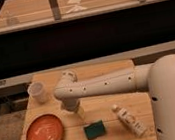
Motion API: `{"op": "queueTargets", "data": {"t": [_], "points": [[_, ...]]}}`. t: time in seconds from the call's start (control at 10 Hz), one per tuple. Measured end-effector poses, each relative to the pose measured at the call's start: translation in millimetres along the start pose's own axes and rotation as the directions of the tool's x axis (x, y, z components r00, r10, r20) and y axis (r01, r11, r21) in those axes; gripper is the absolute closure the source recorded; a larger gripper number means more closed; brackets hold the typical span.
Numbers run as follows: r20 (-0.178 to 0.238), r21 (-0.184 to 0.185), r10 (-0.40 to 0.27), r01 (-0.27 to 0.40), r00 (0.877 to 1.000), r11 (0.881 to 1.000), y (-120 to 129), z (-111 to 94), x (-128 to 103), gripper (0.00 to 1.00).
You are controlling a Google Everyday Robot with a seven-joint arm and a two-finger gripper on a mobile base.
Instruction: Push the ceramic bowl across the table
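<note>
Bare table (73, 134) between hand (78, 111) and bowl (45, 134)

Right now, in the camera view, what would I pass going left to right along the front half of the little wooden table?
ceramic bowl → gripper, low over the table just behind the front row → green sponge → white bottle. The white cup sits straight behind the bowl, so it is left out.
</note>
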Motion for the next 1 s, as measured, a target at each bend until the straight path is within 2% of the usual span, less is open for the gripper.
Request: {"op": "queueTargets", "data": {"t": [1.0], "points": [[0.016,0.004,-0.043,0.043,0.999,0.999,0.3,1.2,-8.8,0.20]]}}
